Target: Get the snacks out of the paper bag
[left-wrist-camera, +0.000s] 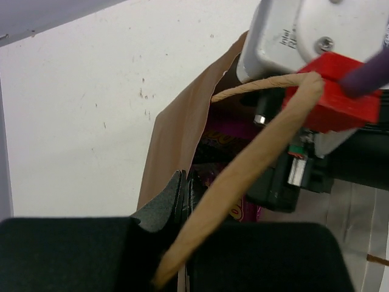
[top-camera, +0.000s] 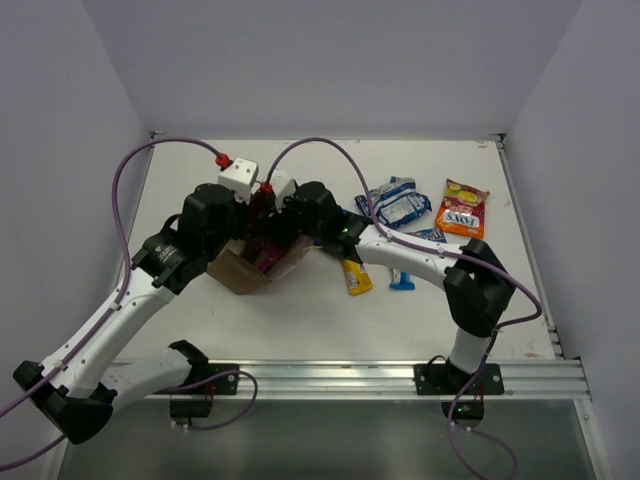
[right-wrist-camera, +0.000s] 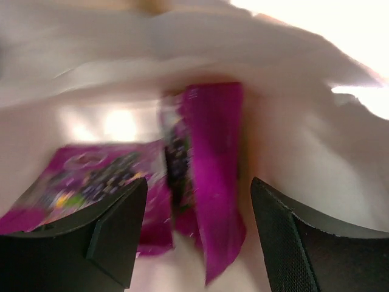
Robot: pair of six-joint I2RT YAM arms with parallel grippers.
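Two magenta pouches (right-wrist-camera: 213, 152) are lying inside the paper bag (top-camera: 235, 272), and the right gripper (right-wrist-camera: 200, 210) is sitting in there with its jaws spread either side of one (the view is blurred). The left gripper (left-wrist-camera: 181, 198) is clenching the bag's rim. The paper walls are crowding the fingers, so a snag could be dragging the bag along. Room is showing on the table (top-camera: 300, 330) beside the yellow bar (top-camera: 355, 278).

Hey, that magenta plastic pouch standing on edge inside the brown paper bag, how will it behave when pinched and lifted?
Likely floppy: the magenta plastic pouch looks thin and curves along its length. Its glossy film may slip from the open right gripper. Being thin, it is probably light.
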